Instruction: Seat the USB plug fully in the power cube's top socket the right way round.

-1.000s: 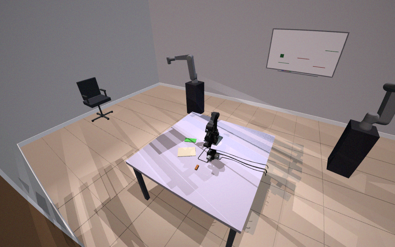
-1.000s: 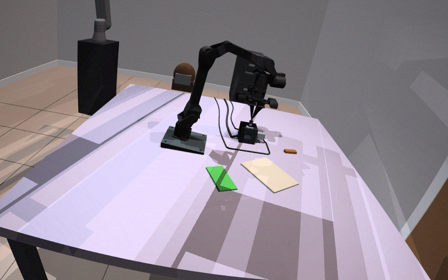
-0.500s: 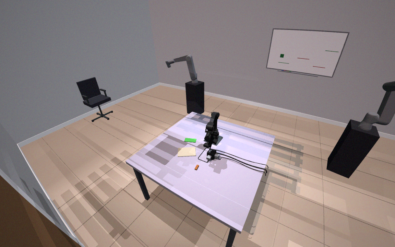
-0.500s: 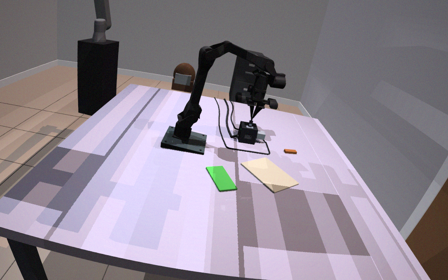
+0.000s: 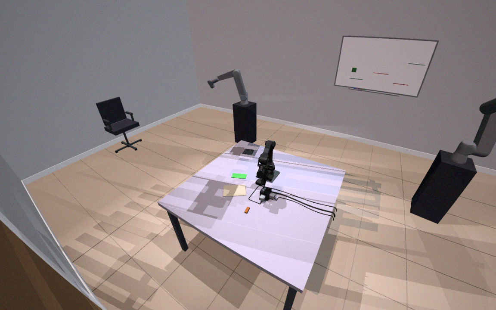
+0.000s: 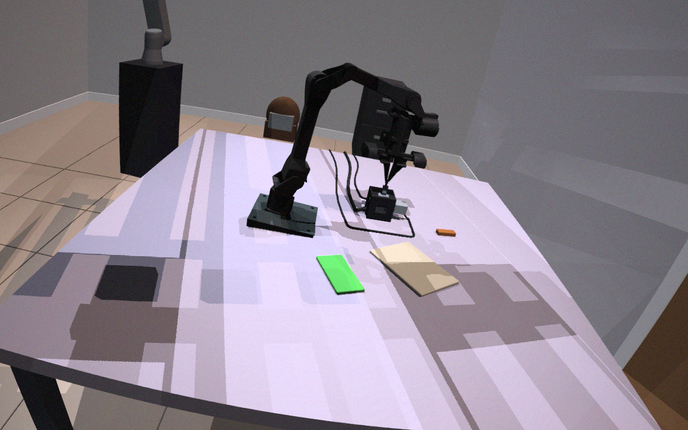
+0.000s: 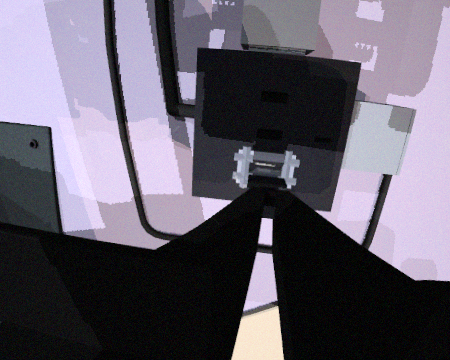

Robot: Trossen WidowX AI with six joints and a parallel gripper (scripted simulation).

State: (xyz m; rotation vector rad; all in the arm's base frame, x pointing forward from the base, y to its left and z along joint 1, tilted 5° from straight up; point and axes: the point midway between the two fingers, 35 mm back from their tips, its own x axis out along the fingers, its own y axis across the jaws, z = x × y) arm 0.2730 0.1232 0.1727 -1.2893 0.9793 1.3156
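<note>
Arm (image 6: 314, 107) arched over, wrist pointing straight down, end effector (image 6: 387, 185) closed on USB plug (image 7: 265, 168)
</note>
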